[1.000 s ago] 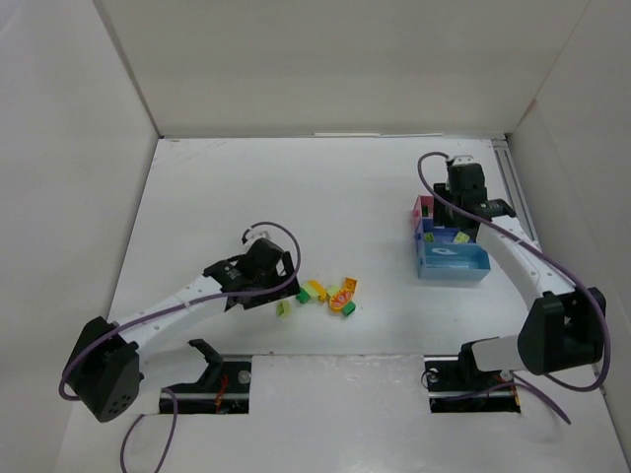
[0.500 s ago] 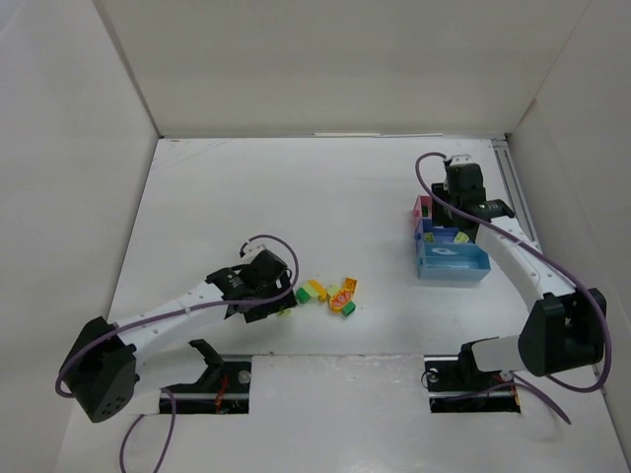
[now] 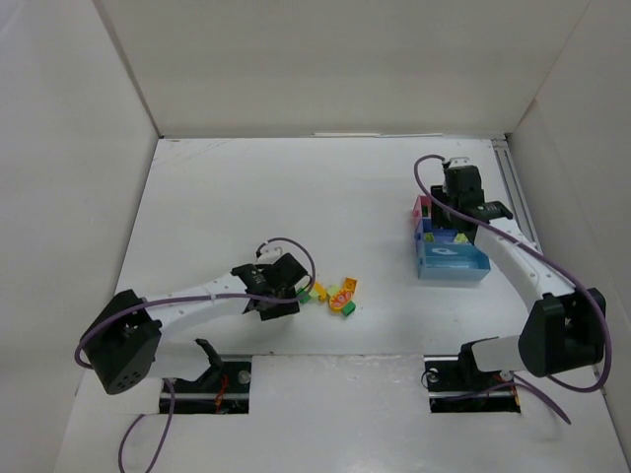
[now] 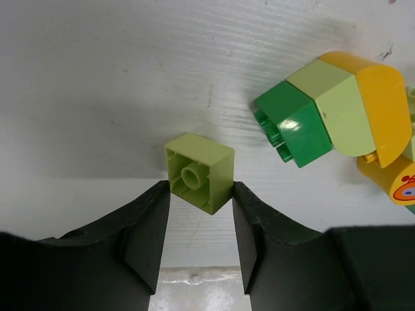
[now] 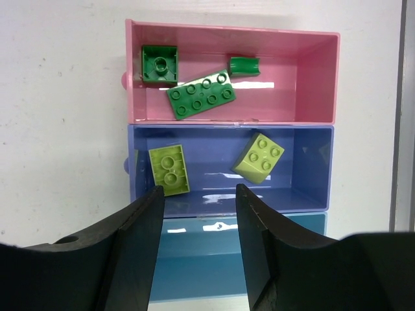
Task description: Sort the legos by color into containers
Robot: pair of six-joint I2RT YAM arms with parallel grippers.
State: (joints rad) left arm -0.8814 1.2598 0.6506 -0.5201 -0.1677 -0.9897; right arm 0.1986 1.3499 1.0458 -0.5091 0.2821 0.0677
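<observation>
Left jaws flank a pale brick lying on the desk, near a mixed clump. Right jaws hang apart, empty, above the trays: green legos in the pink, pale ones in the blue.

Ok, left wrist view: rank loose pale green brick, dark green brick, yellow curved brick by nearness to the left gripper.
1. Loose pale green brick, between the left gripper jaws.
2. Dark green brick, up and to the right.
3. Yellow curved brick, far right.

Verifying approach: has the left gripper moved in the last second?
Yes. The left gripper moved right and nearer, toward the lego pile, flanking a pale green lego.
</observation>
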